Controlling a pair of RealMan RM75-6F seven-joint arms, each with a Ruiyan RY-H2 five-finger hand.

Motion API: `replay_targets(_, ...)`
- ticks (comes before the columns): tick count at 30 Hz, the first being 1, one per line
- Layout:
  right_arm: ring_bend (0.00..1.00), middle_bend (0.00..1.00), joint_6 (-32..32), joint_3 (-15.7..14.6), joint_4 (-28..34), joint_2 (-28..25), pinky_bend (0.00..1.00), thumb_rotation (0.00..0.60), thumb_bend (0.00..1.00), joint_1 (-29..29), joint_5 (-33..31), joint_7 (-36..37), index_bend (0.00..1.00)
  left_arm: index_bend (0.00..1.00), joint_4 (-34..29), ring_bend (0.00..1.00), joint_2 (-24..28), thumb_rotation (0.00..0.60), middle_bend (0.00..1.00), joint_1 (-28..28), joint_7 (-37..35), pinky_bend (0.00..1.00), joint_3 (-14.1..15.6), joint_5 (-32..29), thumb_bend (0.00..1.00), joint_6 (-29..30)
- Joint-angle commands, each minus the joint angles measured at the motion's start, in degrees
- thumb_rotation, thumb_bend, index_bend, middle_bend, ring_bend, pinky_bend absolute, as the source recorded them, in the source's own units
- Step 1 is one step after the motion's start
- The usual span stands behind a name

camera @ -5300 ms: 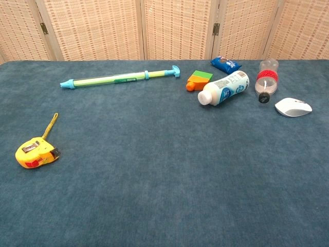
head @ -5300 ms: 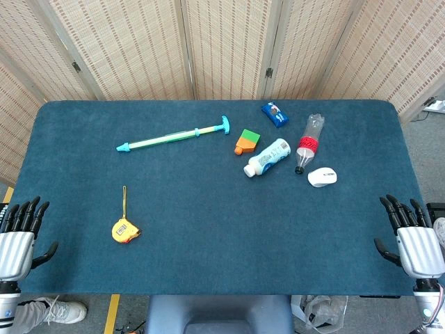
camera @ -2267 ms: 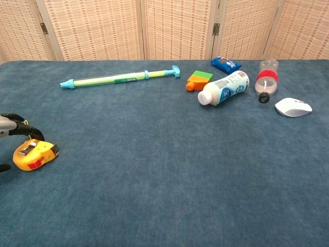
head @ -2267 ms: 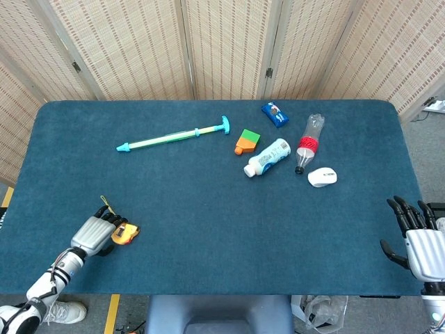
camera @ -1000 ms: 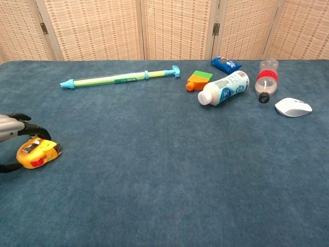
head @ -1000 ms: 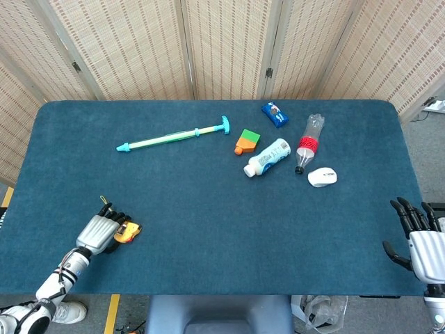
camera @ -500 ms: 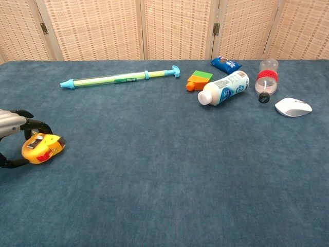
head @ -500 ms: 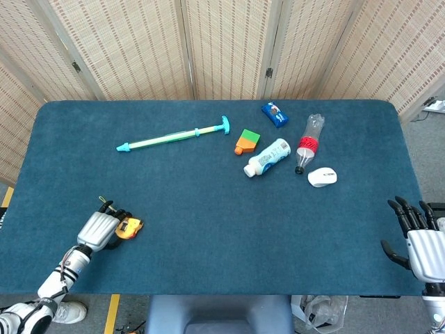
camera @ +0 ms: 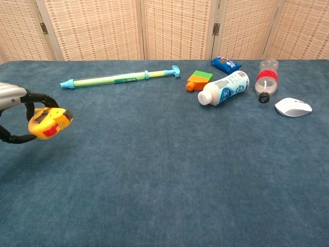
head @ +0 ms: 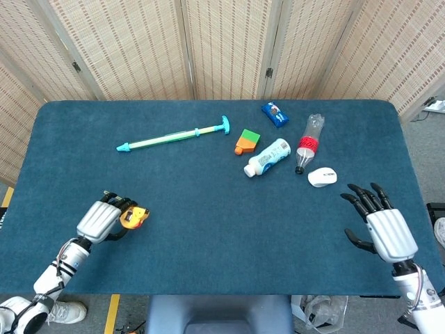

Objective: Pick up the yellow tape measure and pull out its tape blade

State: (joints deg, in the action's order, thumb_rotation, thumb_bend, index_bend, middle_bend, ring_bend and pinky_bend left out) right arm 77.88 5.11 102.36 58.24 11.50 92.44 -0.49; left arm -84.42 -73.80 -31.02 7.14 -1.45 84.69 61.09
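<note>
**Tape measure is lifted, right hand comes over the tabletop**

The left hand (head: 101, 221) holds the yellow tape measure (head: 133, 218) between its curled fingers. Half a second ago the tape measure was low, near the tabletop (head: 208, 229); now, in the chest view, it is clearly higher and off the surface. The right hand (head: 382, 228) was at the tabletop's edge before; now it is over the cloth with fingers spread and nothing in it, well apart from the left hand.
</note>
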Motion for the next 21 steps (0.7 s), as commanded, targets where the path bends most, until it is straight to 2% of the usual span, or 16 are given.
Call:
replay_targets(1, 0.15, 0.14, -4.32, 1.58, 3.24, -1.03, 0.03, 0.6, 0.33, 4.05, 0.89, 2.15, 0.23, 0.51, -5.56, 0.47, 3.78, 0.6, 0.54, -1.14, 1.57, 0.23, -2.65, -1.41, 0.38, 0.58)
replay_targets(5, 0.15, 0.14, -9.77, 3.51, 6.22, -0.92, 0.03, 0.6, 0.33, 8.9, -0.75, 5.78, 0.27, 0.51, -10.96, 0.47, 6.8, 0.6, 0.54, -2.41, 3.77, 0.24, -5.22, -4.48, 0.38, -0.32)
replay_targets(10, 0.15, 0.14, -15.14, 6.01, 7.72, 0.92, 0.03, 0.6, 0.33, 14.02, -4.26, 7.03, 0.32, 0.52, -16.53, 0.47, 8.72, 0.6, 0.54, -4.02, 7.35, 0.24, -7.47, -8.12, 0.39, -1.49)
replay_targets(14, 0.14, 0.14, -20.76, 7.91, 8.2, 2.9, 0.03, 0.6, 0.33, 18.57, -9.28, 6.77, 0.34, 0.52, -19.48, 0.48, 8.43, 0.6, 0.55, -5.28, 11.55, 0.24, -8.35, -10.1, 0.39, -1.61)
replay_targets(21, 0.13, 0.14, -25.3, 10.93, 7.21, 7.69, 0.03, 0.6, 0.33, 24.43, -16.24, 6.37, 0.37, 0.52, -22.77, 0.49, 6.5, 0.6, 0.56, -7.53, 18.53, 0.24, -9.27, -14.25, 0.39, -1.67)
